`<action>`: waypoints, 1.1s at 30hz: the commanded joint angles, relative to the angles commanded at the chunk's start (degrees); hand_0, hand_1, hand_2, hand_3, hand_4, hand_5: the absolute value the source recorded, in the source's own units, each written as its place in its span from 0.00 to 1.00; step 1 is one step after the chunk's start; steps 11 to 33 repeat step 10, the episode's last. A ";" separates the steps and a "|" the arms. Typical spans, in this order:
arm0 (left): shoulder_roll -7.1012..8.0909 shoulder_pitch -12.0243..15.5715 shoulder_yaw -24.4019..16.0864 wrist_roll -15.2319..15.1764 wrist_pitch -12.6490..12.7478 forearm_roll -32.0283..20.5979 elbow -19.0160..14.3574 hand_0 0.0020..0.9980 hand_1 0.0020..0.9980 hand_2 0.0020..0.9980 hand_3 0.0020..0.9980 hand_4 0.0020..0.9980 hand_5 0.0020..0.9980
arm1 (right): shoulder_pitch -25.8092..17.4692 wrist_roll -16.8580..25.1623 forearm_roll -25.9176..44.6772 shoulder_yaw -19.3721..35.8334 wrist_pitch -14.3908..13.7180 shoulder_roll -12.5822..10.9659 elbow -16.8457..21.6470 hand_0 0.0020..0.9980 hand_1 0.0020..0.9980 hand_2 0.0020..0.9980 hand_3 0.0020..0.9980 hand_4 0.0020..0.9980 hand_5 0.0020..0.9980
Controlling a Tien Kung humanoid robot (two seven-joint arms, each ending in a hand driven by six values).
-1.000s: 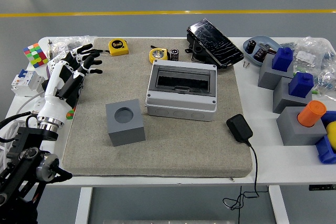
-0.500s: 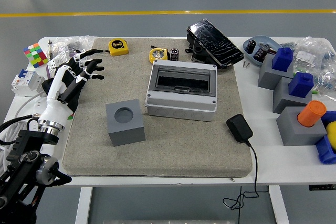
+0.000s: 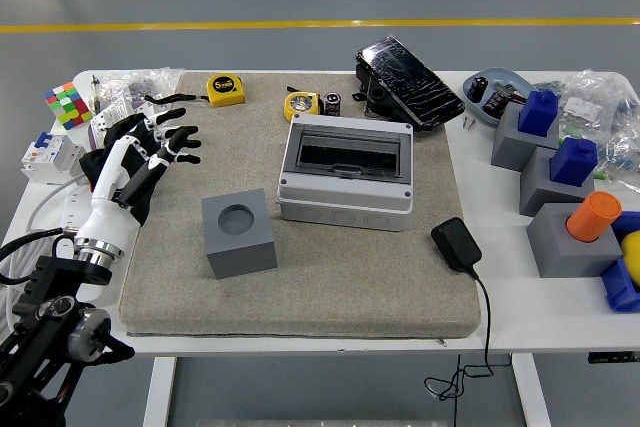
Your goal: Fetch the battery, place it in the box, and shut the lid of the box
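Note:
A small black-and-silver battery (image 3: 332, 103) lies on the grey mat just behind the grey plastic box (image 3: 346, 171). The box sits at the mat's middle with its dark see-through lid down over the top. My left hand (image 3: 158, 141) hovers over the mat's left edge, fingers spread and empty, well left of the box and battery. The right arm is out of view.
A grey cube with a round hole (image 3: 239, 232) stands left of the box. Two yellow tape measures (image 3: 225, 88) (image 3: 301, 105) lie at the mat's back. A black tablet (image 3: 409, 81), a black adapter (image 3: 456, 244), block stands (image 3: 578, 230) and a Rubik's cube (image 3: 67, 103) surround the mat.
My left hand has moved down the picture and slightly right along the mat's left edge, toward me. Nothing else has moved.

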 joint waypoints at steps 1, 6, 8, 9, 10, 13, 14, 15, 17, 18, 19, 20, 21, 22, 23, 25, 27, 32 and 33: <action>0.09 0.06 0.17 0.01 0.01 -0.01 0.04 0.42 0.55 0.61 0.73 1.00 0.53 | -0.04 -0.06 -0.22 0.25 0.00 0.11 0.00 0.64 0.66 0.67 0.58 0.97 0.58; 0.41 -0.08 0.73 0.06 0.03 -0.02 0.15 0.42 0.55 0.61 0.73 1.00 0.53 | -0.28 -0.03 -0.30 0.13 0.05 0.40 0.00 0.64 0.66 0.67 0.58 0.97 0.58; 0.47 -0.11 1.02 0.09 0.03 0.08 0.15 0.42 0.55 0.61 0.73 1.00 0.53 | -0.50 -0.16 -0.73 0.51 0.06 0.50 0.00 0.64 0.66 0.67 0.58 0.97 0.58; 0.50 -0.08 1.15 0.10 0.04 0.09 0.13 0.42 0.55 0.61 0.73 1.00 0.53 | -0.60 -0.22 -1.02 0.78 0.06 0.54 0.00 0.64 0.66 0.67 0.58 0.97 0.58; 0.54 -0.05 1.26 0.12 0.05 0.10 0.12 0.42 0.55 0.61 0.73 1.00 0.53 | -0.66 -0.26 -1.12 0.90 0.06 0.55 0.00 0.64 0.66 0.67 0.58 0.97 0.58; 0.54 -0.05 1.26 0.12 0.05 0.10 0.12 0.42 0.55 0.61 0.73 1.00 0.53 | -0.66 -0.26 -1.12 0.90 0.06 0.55 0.00 0.64 0.66 0.67 0.58 0.97 0.58; 0.54 -0.05 1.26 0.12 0.05 0.10 0.12 0.42 0.55 0.61 0.73 1.00 0.53 | -0.66 -0.26 -1.12 0.90 0.06 0.55 0.00 0.64 0.66 0.67 0.58 0.97 0.58; 0.54 -0.05 1.26 0.12 0.05 0.10 0.12 0.42 0.55 0.61 0.73 1.00 0.53 | -0.66 -0.26 -1.12 0.90 0.06 0.55 0.00 0.64 0.66 0.67 0.58 0.97 0.58; 0.54 -0.05 1.26 0.12 0.05 0.10 0.12 0.42 0.55 0.61 0.73 1.00 0.53 | -0.66 -0.26 -1.12 0.90 0.06 0.55 0.00 0.64 0.66 0.67 0.58 0.97 0.58; 0.54 -0.05 1.26 0.12 0.05 0.10 0.12 0.42 0.55 0.61 0.73 1.00 0.53 | -0.66 -0.26 -1.12 0.90 0.06 0.55 0.00 0.64 0.66 0.67 0.58 0.97 0.58; 0.54 -0.05 1.26 0.12 0.05 0.10 0.12 0.42 0.55 0.61 0.73 1.00 0.53 | -0.66 -0.26 -1.12 0.90 0.06 0.55 0.00 0.64 0.66 0.67 0.58 0.97 0.58; 0.54 -0.05 1.26 0.12 0.05 0.10 0.12 0.42 0.55 0.61 0.73 1.00 0.53 | -0.66 -0.26 -1.12 0.90 0.06 0.55 0.00 0.64 0.66 0.67 0.58 0.97 0.58; 0.54 -0.05 1.26 0.12 0.05 0.10 0.12 0.42 0.55 0.61 0.73 1.00 0.53 | -0.66 -0.26 -1.12 0.90 0.06 0.55 0.00 0.64 0.66 0.67 0.58 0.97 0.58; 0.54 -0.05 1.26 0.12 0.05 0.10 0.12 0.42 0.55 0.61 0.73 1.00 0.53 | -0.66 -0.26 -1.12 0.90 0.06 0.55 0.00 0.64 0.66 0.67 0.58 0.97 0.58; 0.54 -0.05 1.26 0.12 0.05 0.10 0.12 0.42 0.55 0.61 0.73 1.00 0.53 | -0.66 -0.26 -1.12 0.90 0.06 0.55 0.00 0.64 0.66 0.67 0.58 0.97 0.58; 0.54 -0.05 1.26 0.12 0.05 0.10 0.12 0.42 0.55 0.61 0.73 1.00 0.53 | -0.66 -0.26 -1.12 0.90 0.06 0.55 0.00 0.64 0.66 0.67 0.58 0.97 0.58; 0.54 -0.05 1.26 0.12 0.05 0.10 0.12 0.42 0.55 0.61 0.73 1.00 0.53 | -0.66 -0.26 -1.12 0.90 0.06 0.55 0.00 0.64 0.66 0.67 0.58 0.97 0.58; 0.54 -0.05 1.26 0.12 0.05 0.10 0.12 0.42 0.55 0.61 0.73 1.00 0.53 | -0.66 -0.26 -1.12 0.90 0.06 0.55 0.00 0.64 0.66 0.67 0.58 0.97 0.58; 0.54 -0.05 1.26 0.12 0.05 0.10 0.12 0.42 0.55 0.61 0.73 1.00 0.53 | -0.66 -0.26 -1.12 0.90 0.06 0.55 0.00 0.64 0.66 0.67 0.58 0.97 0.58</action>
